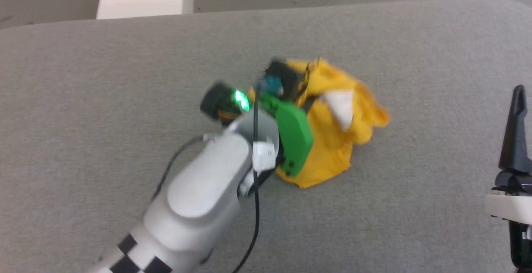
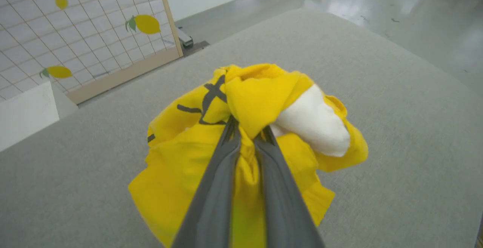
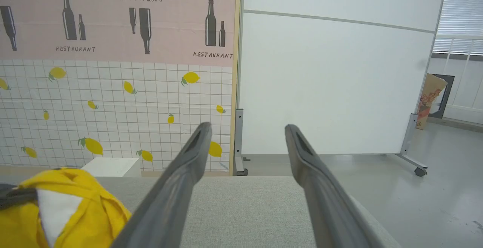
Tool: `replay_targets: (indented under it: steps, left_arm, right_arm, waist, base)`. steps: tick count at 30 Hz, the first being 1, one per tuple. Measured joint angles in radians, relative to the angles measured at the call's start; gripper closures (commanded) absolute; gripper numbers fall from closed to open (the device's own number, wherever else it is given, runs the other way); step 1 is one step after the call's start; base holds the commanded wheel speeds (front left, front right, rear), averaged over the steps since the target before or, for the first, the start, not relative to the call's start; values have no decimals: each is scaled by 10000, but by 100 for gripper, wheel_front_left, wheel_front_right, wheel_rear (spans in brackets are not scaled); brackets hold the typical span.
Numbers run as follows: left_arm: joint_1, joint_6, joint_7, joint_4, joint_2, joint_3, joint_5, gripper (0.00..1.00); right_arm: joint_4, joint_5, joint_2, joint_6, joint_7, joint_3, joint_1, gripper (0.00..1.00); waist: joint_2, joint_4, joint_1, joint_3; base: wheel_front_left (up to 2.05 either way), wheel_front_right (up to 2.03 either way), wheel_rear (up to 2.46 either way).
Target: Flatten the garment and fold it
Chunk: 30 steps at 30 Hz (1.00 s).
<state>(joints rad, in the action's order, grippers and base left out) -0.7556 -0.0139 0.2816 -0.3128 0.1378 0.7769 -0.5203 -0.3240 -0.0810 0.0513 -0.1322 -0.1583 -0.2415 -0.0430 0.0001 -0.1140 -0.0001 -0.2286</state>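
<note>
Where the garment lies: the garment (image 1: pixel 332 140) is held up in a crumpled bunch by the left gripper, over the middle of the grey padded table (image 1: pixel 124 65), with one white patch and some black stripes of the print turned outward.
Left gripper: the left gripper (image 2: pixel 249 129) is pinched down on a fold of yellow cloth at the top of the bunch, and a ridge of fabric is squeezed between its two fingers.
Right gripper: the right gripper (image 3: pixel 248 129) is held with fingers spread wide and nothing between them, off to the right of the bunch and apart from it.
Step judged in hand: a release of the pinched fold, so that the bundle drops onto the table.
How it is best done: the cloth should be let go while still held clear, so that layers are not dragged across the table. An outer edge, not the thick middle, should then be sought by the free gripper.
Risk: only a narrow fold seems to be caught, so it could be pulled out by a jerk.
Not to be told: which part of the shirt is pinched.
</note>
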Motion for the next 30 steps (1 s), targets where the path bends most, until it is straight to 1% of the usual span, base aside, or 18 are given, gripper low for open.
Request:
replay_targets:
  steps: [2,6,7,8,13,16,18,20,22,24,26,30]
  left_arm:
    - [310,-59,-242,-679,-167,96,-29,100]
    - [530,-42,-385,-1887,-451,464,-35,100]
    - [530,-33,-489,-2075,-493,497,-35,88]
    - [529,13,-610,-2178,-520,493,-48,0]
    - [529,94,-1624,-2138,-694,102,-441,0]
    - [640,115,-2226,-1546,-642,-320,-811,0]
    - [959,52,-2550,-980,-431,-662,-980,0]
    - [1523,-196,-2920,-217,-19,-1070,-1198,0]
    - [2126,-558,-3377,556,522,-1501,-1243,0]
    - [2871,-1039,-3992,1417,1126,-2059,-1235,0]
    - [3600,-1411,-4498,2169,1603,-2449,-1200,0]
    - [5133,-2040,-5152,3359,2245,-3135,-955,0]
  right_arm:
    - [21,-23,-2,0,-4,100,-32,0]
    - [117,-77,-2,0,-6,165,-75,0]
    - [144,-77,-2,0,-13,180,-77,0]
    - [167,-77,-2,0,-21,182,-77,0]
    - [337,-73,-2,0,-33,176,-64,0]
    - [403,-71,0,0,0,186,-1,0]
    - [424,-71,-2,0,17,192,127,0]
    - [428,-71,-2,0,94,198,285,0]
    - [428,-71,-2,0,130,194,407,0]
    - [433,-77,0,0,182,199,546,0]
    - [437,-88,-2,0,190,222,675,0]
    - [499,-173,-2,0,188,234,895,0]
  waist:
    - [0,-159,0,-138]
    - [0,-445,0,-405]
    - [0,-507,0,-453]
    - [0,-552,0,-486]
    - [0,-606,0,-378]
    - [0,-554,0,-156]
    - [0,-481,0,25]
    - [0,-357,0,258]
    - [0,-229,0,459]
    - [0,-58,0,637]
    - [-1,111,0,752]
    - [-1,450,0,898]
  base:
    - [0,0,0]
    - [0,0,0]
    - [0,0,0]
    - [0,0,0]
    - [0,0,0]
    - [0,0,0]
    - [0,0,0]
    - [0,0,0]
    - [0,0,0]
    - [0,0,0]
    - [0,0,0]
    - [0,0,0]
